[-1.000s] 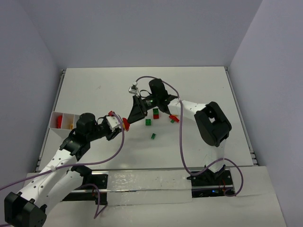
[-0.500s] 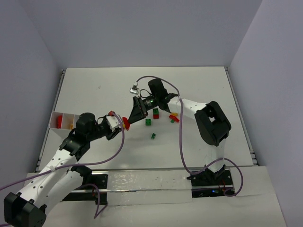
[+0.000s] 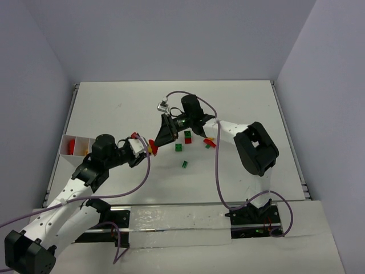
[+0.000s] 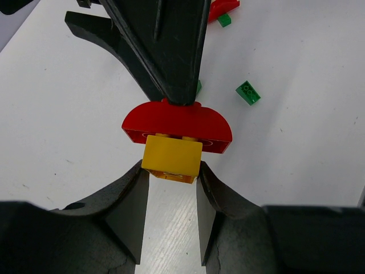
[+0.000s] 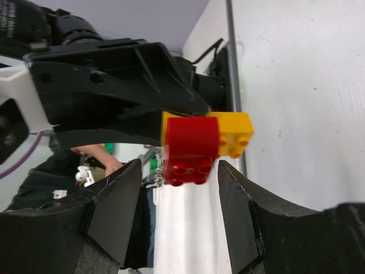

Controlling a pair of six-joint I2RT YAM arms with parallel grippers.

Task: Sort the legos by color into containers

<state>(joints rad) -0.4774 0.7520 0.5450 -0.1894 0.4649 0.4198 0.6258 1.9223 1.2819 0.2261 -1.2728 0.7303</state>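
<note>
My left gripper (image 4: pixel 171 171) is shut on a yellow lego (image 4: pixel 171 157) that has a red curved lego (image 4: pixel 177 124) stuck to it, held above the table. In the top view this pair (image 3: pixel 151 146) sits between the two arms. My right gripper (image 5: pixel 178 177) is open, its fingers standing on either side of the red lego (image 5: pixel 191 149) with small gaps, and the yellow lego (image 5: pixel 236 134) shows behind. Loose legos lie to the right: a green one (image 3: pixel 179 148), another green one (image 3: pixel 185 164), a red-green stack (image 3: pixel 187 136) and a red-yellow pair (image 3: pixel 210 141).
A white divided container (image 3: pixel 77 145) with red and yellow pieces inside stands at the left edge of the table. Purple cables loop from both arms. The right arm's base (image 3: pixel 238 215) stands at the front edge of the table.
The right wrist has shifted slightly around the red-yellow pair. The left arm has held still with its grip unchanged.
</note>
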